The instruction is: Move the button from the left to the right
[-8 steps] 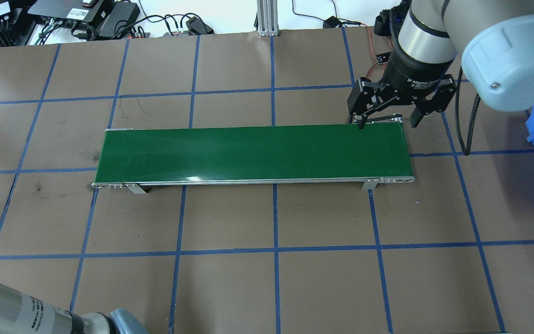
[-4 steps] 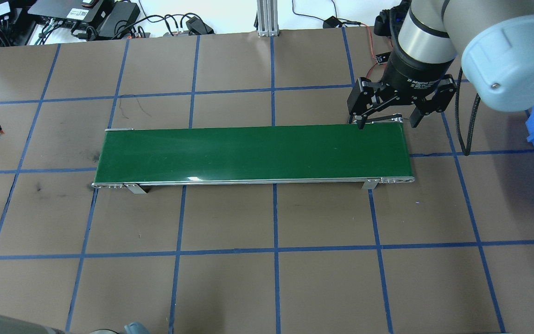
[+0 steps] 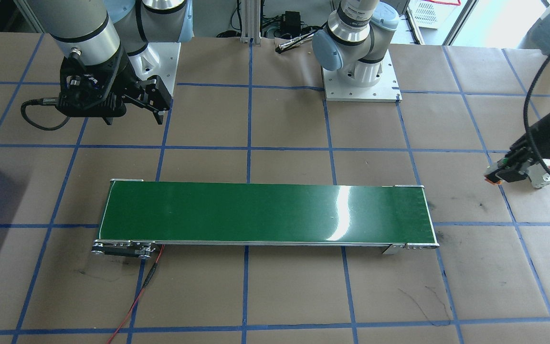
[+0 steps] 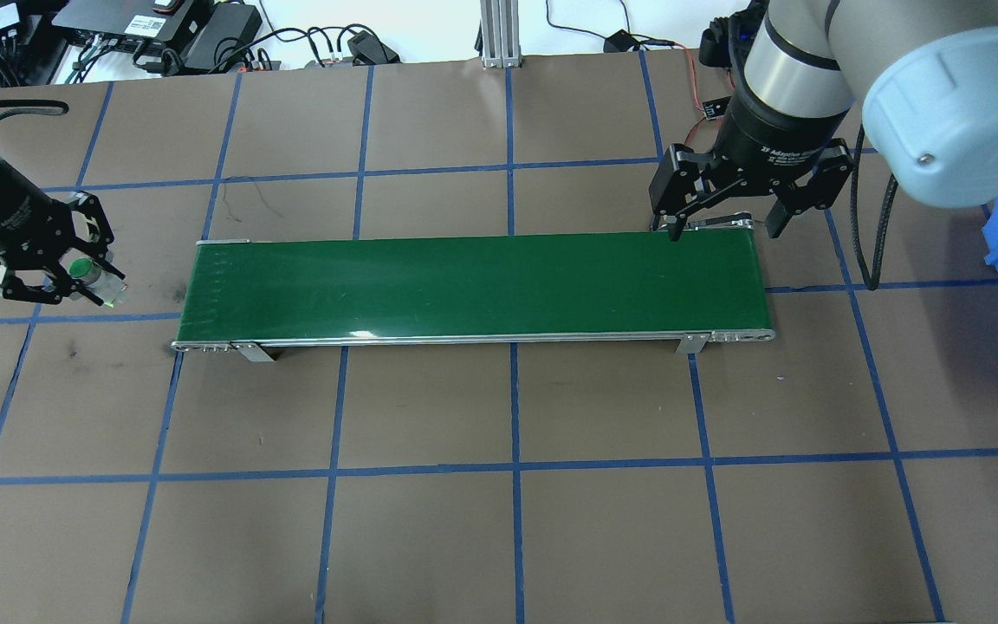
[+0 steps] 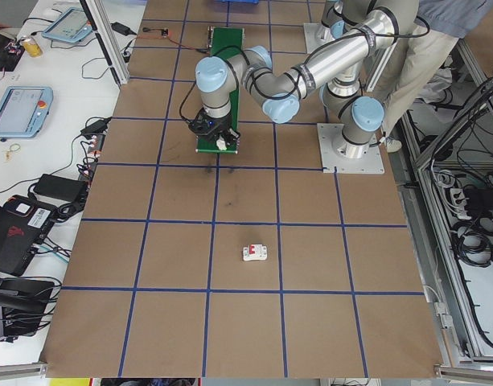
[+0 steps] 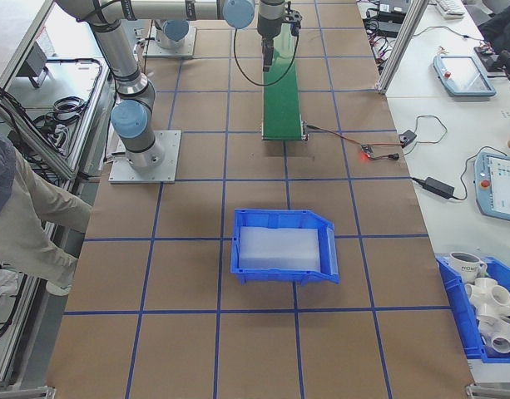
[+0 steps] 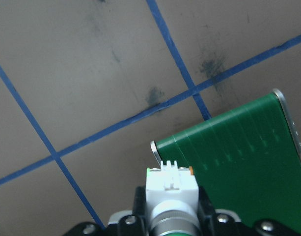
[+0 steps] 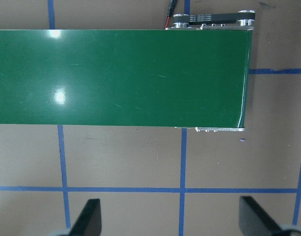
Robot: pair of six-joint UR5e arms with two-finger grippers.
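The left gripper [image 4: 74, 276] pinches the button [image 4: 86, 272] just off the green conveyor belt's [image 4: 473, 286] left end; the right gripper [image 4: 722, 227], spread wide, waits above the belt's opposite end.

Both arms are silver tubes with pale blue joint caps. The right end effector [image 4: 722, 227] is black with white lettering, a black cable looping at its three o'clock.
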